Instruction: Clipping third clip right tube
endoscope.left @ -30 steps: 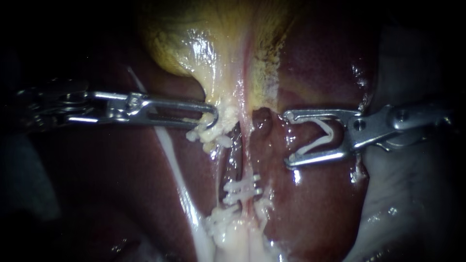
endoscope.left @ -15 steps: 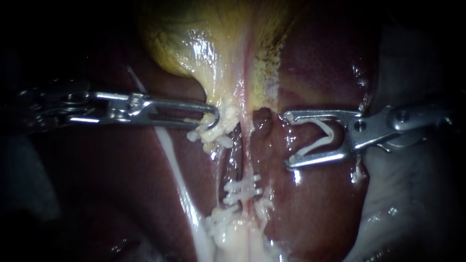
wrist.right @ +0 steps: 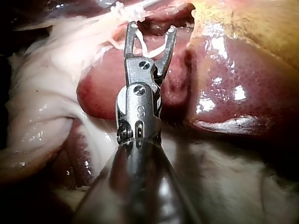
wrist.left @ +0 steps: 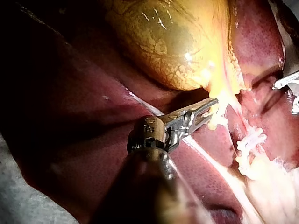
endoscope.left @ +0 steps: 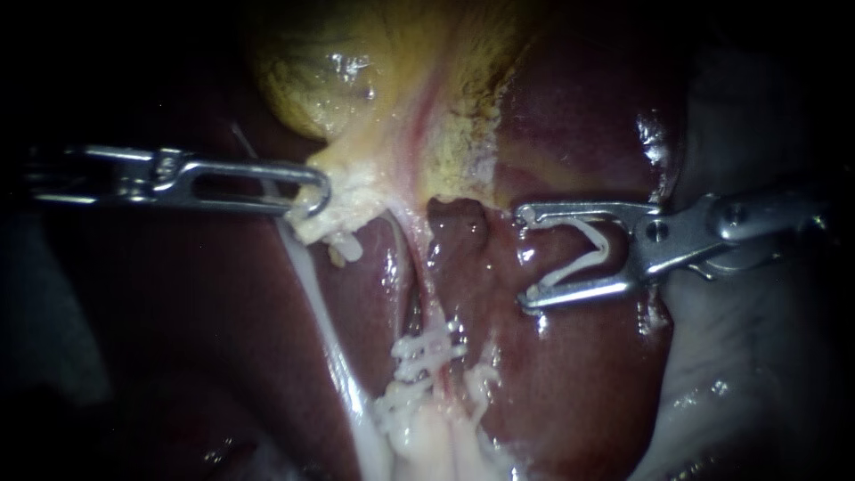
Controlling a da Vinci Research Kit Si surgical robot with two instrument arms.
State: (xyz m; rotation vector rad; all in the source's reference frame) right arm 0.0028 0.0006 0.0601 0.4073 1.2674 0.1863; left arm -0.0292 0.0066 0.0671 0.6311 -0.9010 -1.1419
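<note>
My left instrument came in from 9 o'clock. Its end effector was clamped on the pale, fatty neck of the gallbladder, just to the 10 o'clock side of centre. The left wrist view showed the same grip, with the closed tip pinching the whitish tissue where the yellow gallbladder narrows.

My right instrument came in from 3 o'clock. Its end effector stood wide apart, with a white clip seated between the two jaws and touching both, its mouth facing 9 o'clock. In the right wrist view the clip lay open inside the forked tip, with pale tissue just ahead of it.

The tube ran from the gallbladder's neck near centre down toward 6 o'clock. Placed clips lay across it just below centre. The right instrument's tips hung over the liver at 3 o'clock from the tube, near it but not touching, and none of the tube lay between the jaws. I could not tell whether this was the right tube.
</note>
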